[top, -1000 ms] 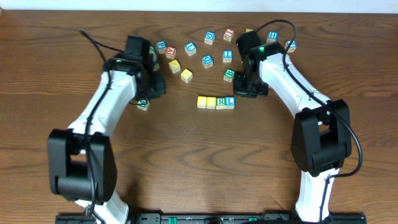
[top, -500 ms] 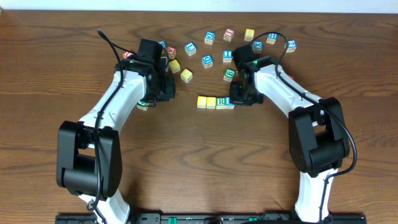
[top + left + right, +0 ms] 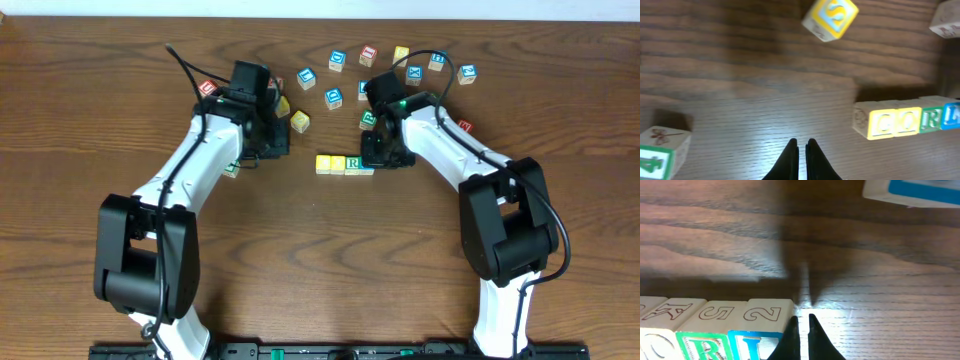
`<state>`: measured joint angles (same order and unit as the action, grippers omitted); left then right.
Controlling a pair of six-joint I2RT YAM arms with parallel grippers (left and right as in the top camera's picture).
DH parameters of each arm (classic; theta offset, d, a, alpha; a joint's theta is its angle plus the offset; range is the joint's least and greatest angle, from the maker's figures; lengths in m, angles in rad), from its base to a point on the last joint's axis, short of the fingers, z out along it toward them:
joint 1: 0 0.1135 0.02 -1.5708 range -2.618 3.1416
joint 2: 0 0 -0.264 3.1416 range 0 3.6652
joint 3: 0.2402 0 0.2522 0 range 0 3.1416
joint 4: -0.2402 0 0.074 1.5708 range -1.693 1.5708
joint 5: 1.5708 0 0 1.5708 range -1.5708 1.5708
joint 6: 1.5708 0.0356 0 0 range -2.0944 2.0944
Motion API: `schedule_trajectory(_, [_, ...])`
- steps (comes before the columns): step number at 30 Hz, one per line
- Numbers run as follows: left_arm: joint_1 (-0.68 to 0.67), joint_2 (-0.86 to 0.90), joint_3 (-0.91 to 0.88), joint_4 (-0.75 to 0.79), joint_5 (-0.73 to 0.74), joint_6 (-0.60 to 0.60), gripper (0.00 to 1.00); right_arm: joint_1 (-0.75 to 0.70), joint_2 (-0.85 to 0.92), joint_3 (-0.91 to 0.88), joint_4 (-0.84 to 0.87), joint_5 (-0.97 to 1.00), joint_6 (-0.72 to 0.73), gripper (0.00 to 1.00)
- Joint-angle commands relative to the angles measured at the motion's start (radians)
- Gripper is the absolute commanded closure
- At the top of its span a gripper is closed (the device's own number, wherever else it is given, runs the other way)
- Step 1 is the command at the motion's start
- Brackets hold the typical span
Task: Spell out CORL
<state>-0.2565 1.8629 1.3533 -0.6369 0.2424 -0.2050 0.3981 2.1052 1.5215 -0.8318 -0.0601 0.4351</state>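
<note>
The four CORL cubes stand side by side in a row (image 3: 338, 164) at mid-table. In the left wrist view their fronts read C (image 3: 883, 123), O (image 3: 909, 121), R (image 3: 930, 119) and L (image 3: 952, 115). My right gripper (image 3: 378, 156) is shut and empty at the row's right end. Its fingertips (image 3: 793, 322) rest against the side of the L cube (image 3: 760, 330), next to the R cube (image 3: 705, 340). From overhead the gripper hides most of the L cube. My left gripper (image 3: 802, 143) is shut and empty, held well above bare wood to the left of the row.
Several loose alphabet cubes (image 3: 338, 60) lie scattered behind the row. A yellow S cube (image 3: 830, 17) sits just behind the left gripper. A green 4 cube (image 3: 660, 152) lies beside the left arm, and a red cube (image 3: 465, 125) lies to the right.
Both arms swung inward. The left gripper moved right toward the row; the right gripper came down and left to the L end, now covering that cube from above.
</note>
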Motion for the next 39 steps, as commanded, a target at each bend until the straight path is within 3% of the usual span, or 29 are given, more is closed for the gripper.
schedule_trajectory(1, [-0.02, 0.014, -0.008, 0.003, 0.012, 0.014, 0.92, 0.009, -0.018, -0.006, 0.003, -0.006, -0.014, 0.97])
schedule_trajectory(10, [-0.024, 0.1, -0.008, 0.014, 0.015, 0.014, 0.92, 0.009, -0.018, -0.006, 0.017, -0.006, -0.014, 0.97])
schedule_trajectory(26, [-0.025, 0.143, -0.008, 0.079, 0.148, 0.093, 0.93, 0.01, -0.018, -0.006, 0.032, -0.014, -0.014, 0.97])
schedule_trajectory(39, [-0.026, 0.162, -0.008, 0.114, 0.169, 0.023, 0.92, 0.01, -0.018, -0.007, 0.032, -0.022, -0.013, 0.97])
